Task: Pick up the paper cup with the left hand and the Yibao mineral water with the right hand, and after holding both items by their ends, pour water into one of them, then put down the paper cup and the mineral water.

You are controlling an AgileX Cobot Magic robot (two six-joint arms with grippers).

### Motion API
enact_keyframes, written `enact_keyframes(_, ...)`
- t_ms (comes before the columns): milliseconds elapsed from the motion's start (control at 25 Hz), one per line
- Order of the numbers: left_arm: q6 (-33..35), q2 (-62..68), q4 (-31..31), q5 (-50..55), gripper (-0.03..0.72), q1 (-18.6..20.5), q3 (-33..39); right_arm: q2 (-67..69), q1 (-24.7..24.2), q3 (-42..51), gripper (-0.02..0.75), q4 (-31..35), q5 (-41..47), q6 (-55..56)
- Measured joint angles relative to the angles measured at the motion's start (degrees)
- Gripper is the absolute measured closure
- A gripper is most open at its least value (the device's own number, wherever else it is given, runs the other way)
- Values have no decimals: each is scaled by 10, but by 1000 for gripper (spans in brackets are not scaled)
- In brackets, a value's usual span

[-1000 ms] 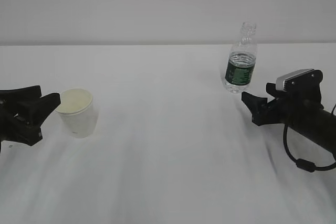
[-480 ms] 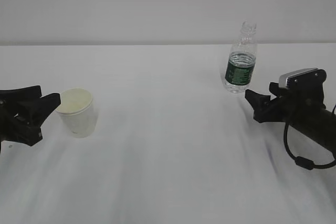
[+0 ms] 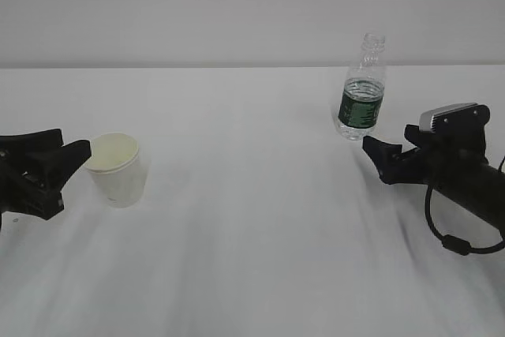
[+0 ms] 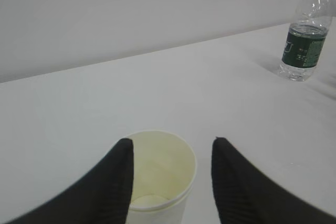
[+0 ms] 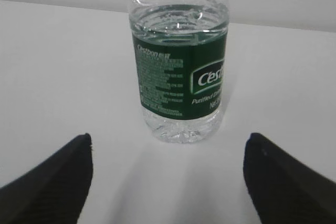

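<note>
The paper cup (image 3: 117, 169) stands upright on the white table (image 3: 252, 234) at the left, the water bottle (image 3: 362, 88) upright at the right. The left wrist view shows the left gripper (image 4: 170, 169) spread, its 2 fingers flanking the cup's rim. The right wrist view shows the right gripper (image 5: 168, 169) spread wide, the bottle just ahead, untouched. Compared with 0.5 s ago, the right gripper has opened slightly wider.

Paper cup (image 3: 116, 169) beside left pincer (image 3: 59, 159); bottle (image 3: 362, 92) near right pincer (image 3: 374, 151).
</note>
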Motion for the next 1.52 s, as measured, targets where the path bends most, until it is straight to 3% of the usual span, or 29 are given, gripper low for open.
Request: enact_keyframes(1520, 8, 0, 0, 0, 347, 0, 0, 51, 0, -147, 55, -18, 0, 53)
